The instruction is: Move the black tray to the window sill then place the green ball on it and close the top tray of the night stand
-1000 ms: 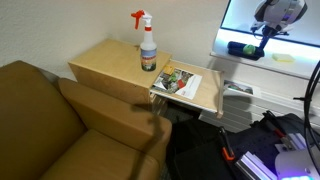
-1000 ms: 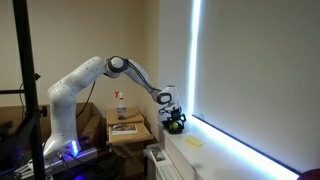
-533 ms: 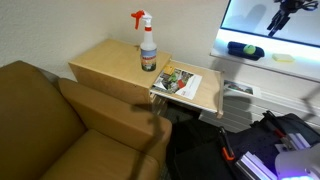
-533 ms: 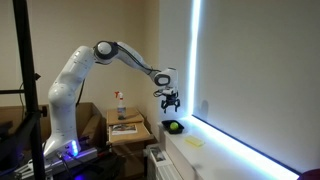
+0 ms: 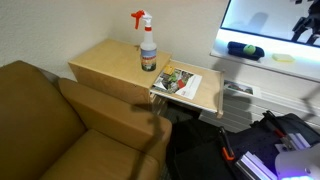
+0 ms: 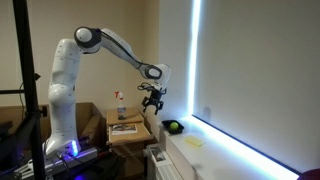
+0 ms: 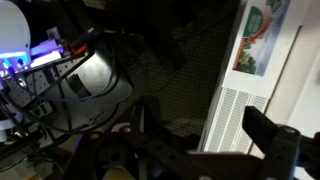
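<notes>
green ball (image 5: pixel 249 47) lies in the black tray (image 5: pixel 235 49) on the sill (image 5: pixel 265 61). the top tray (image 5: pixel 188 86) of the night stand (image 5: pixel 105 65) is pulled out. the gripper (image 6: pixel 152 101) hangs in air, fingers spread, empty.

Open air lies above the pulled-out top tray (image 5: pixel 190 88) of the night stand (image 5: pixel 105 65). A spray bottle (image 5: pixel 147 45) stands upright just behind it, and the brown sofa arm (image 5: pixel 105 115) flanks the cabinet.
</notes>
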Robot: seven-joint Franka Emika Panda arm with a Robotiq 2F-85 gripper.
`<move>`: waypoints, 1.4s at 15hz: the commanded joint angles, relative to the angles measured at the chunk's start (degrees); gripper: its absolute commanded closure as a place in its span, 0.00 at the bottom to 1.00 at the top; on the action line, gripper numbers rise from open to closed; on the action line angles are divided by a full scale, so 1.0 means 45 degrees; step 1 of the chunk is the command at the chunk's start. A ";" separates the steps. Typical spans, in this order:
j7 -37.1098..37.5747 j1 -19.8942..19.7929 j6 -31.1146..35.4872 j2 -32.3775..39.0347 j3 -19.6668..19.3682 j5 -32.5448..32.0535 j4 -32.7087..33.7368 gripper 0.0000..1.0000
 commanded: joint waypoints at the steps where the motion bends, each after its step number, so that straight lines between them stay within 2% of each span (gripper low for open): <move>1: 0.0107 0.0375 0.2803 -0.0716 -0.0140 -0.1163 -0.2933 0.00; 5: 0.0788 0.0887 0.6905 0.0186 0.0328 -0.0171 -0.4303 0.00; 7: 0.1640 0.1433 0.8969 0.0986 0.0600 0.0236 -0.5080 0.00; 9: 0.2433 0.2045 1.0232 0.1917 0.0803 0.0536 -0.5528 0.00; 11: 0.3294 0.2579 1.0852 0.2634 0.0703 0.0754 -0.5604 0.00; 12: 0.2808 0.2554 1.0164 0.2159 0.0551 0.0560 -0.5511 0.00; 15: 0.3206 0.2886 1.0654 0.2844 0.0566 0.0794 -0.5523 0.00; 16: 0.3740 0.3072 1.0598 0.3461 0.0254 0.0634 -0.5038 0.00; 17: 0.3679 0.2892 1.0267 0.4168 0.0506 0.0880 -0.4505 0.00; 21: 0.3844 0.2897 1.0799 0.6103 0.1364 0.1769 -0.3361 0.00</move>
